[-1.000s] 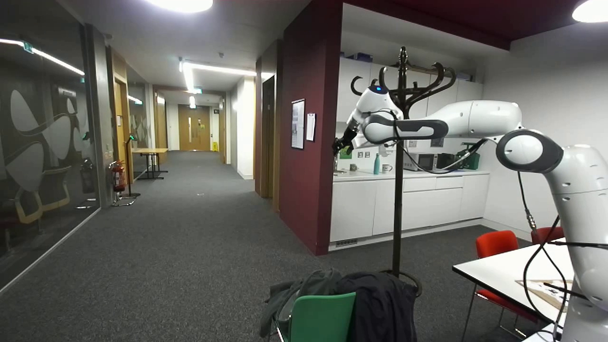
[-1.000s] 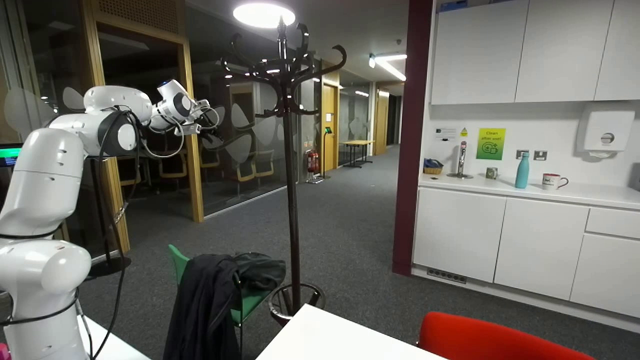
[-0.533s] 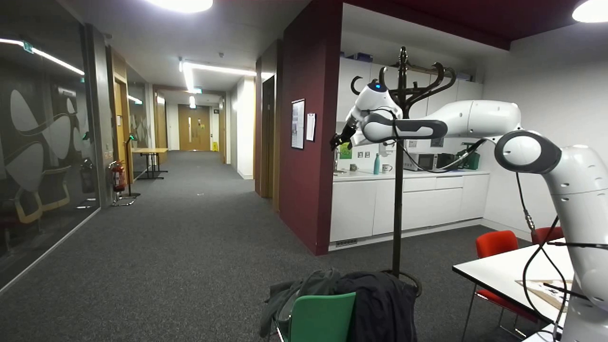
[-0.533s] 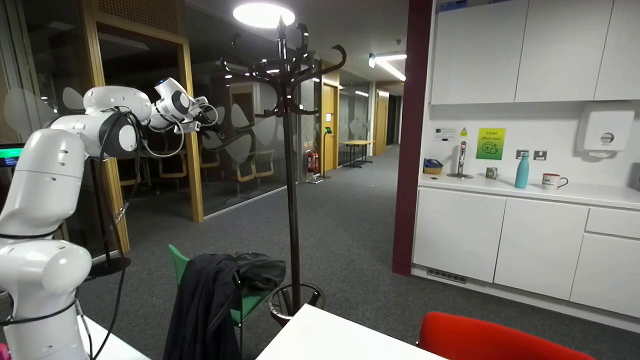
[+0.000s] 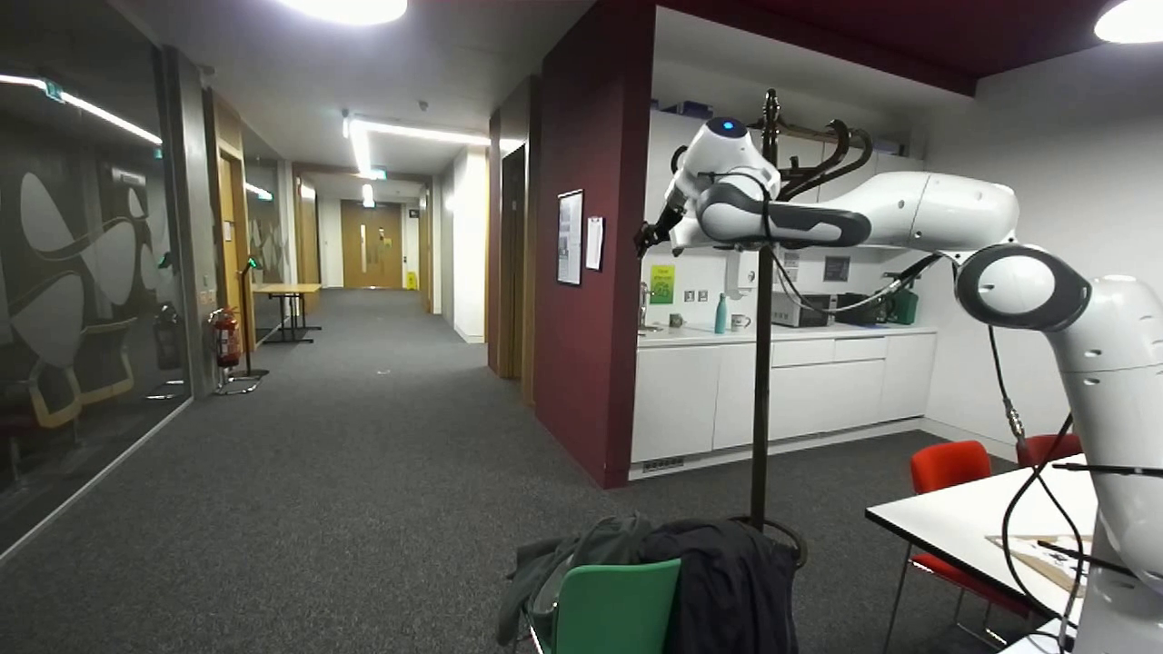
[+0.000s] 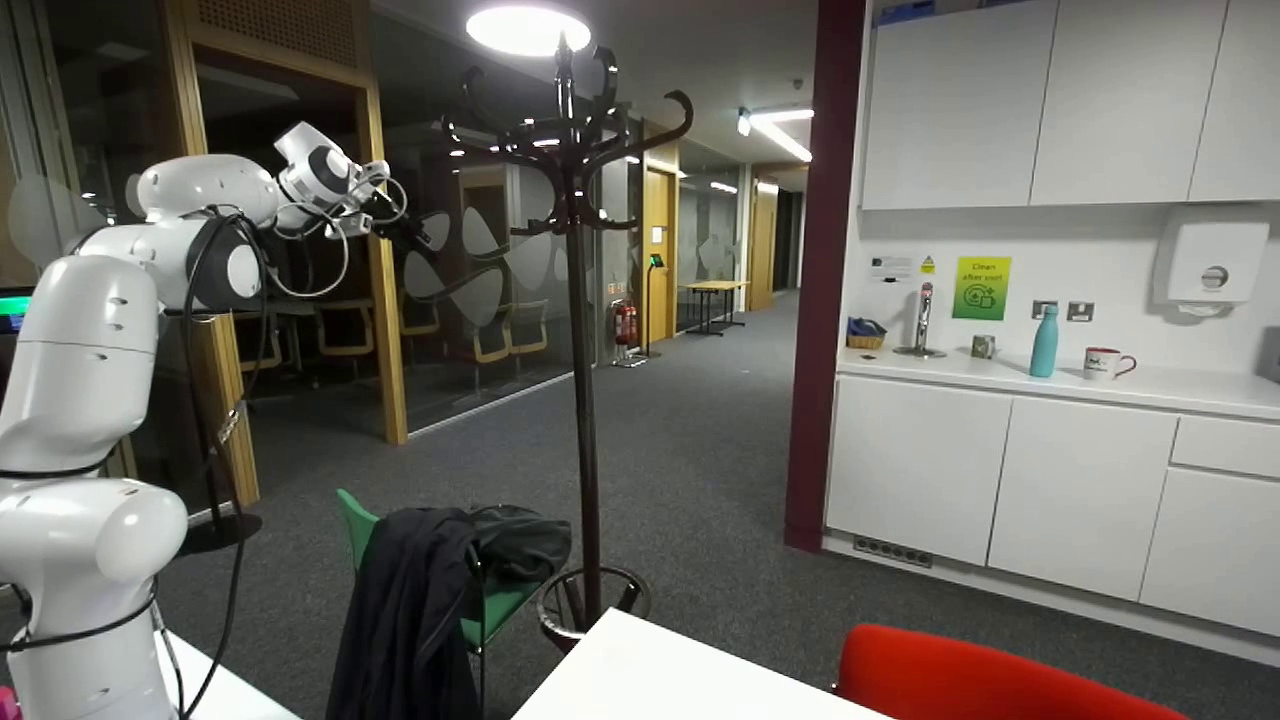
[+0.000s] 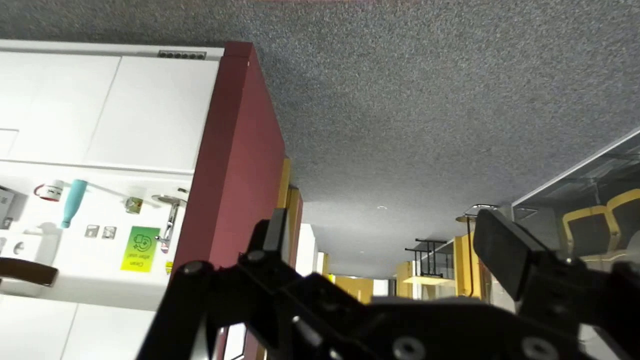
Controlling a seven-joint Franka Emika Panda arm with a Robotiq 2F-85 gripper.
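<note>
I have the hand (image 7: 382,215) up in the air, its two black fingers (image 7: 502,250) spread wide apart. My wrist view stands upside down, and grey carpet (image 7: 425,110) shows through the gap. The nearest thing I can make out is the coat stand (image 6: 583,400), upright a little left of centre in an exterior view; there the hand sits at the upper left of the frame, apart from the stand. In an exterior view my arm (image 5: 963,213) crosses in front of that stand, right of centre. Low on the left edge of my wrist view I see a brown curved piece (image 7: 27,270), which looks like a hook. Near the foot of the stand, low in both exterior views, a green chair (image 5: 618,609) carries dark clothing (image 5: 727,590). On the white kitchen surface (image 6: 1200,385), at the right of the frame, I see a tap (image 6: 924,318), a teal bottle (image 6: 1044,343) and a mug (image 6: 1101,363), all upright. A red chair (image 6: 990,670) shows at the lower right.
</note>
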